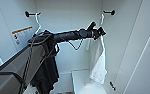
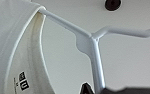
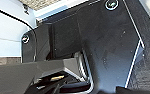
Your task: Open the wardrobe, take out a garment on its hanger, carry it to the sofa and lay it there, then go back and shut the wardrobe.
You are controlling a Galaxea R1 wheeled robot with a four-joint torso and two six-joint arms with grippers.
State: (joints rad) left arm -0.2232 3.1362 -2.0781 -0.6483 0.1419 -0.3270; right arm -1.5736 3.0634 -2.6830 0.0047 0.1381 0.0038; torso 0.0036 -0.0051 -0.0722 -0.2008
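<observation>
We looked into the open wardrobe [image 1: 131, 30], a white cabinet with plain white walls and two black hooks high on its side walls. The garment [image 1: 99, 65], a white shirt of thin, loose cloth, hung long and limp at the right side of the interior, its lower edge just above a white shelf [image 1: 81, 78] at the bottom. In the left wrist view, the shirt's collar [image 2: 38, 30] showed a yellowish inner band and a small black label [image 2: 23, 81], and it sat over one arm of the hanger [image 2: 91, 42], thin and white, with a black hook [image 2: 112, 3] on the wall above. A black shirt [image 1: 47, 72] hung at the left on its own white hanger [image 1: 37, 21], beside a warning sticker [image 1: 21, 35] on the left wall. Open room lay between the two shirts; the right wall stood just beside the white shirt.

Our left arm reached across to the white shirt's top, and the left claw [image 1: 100, 32] was at the hanger's neck. We could not tell how far it was open, nor whether it gripped the hanger. The right claw's state we could not tell either.
</observation>
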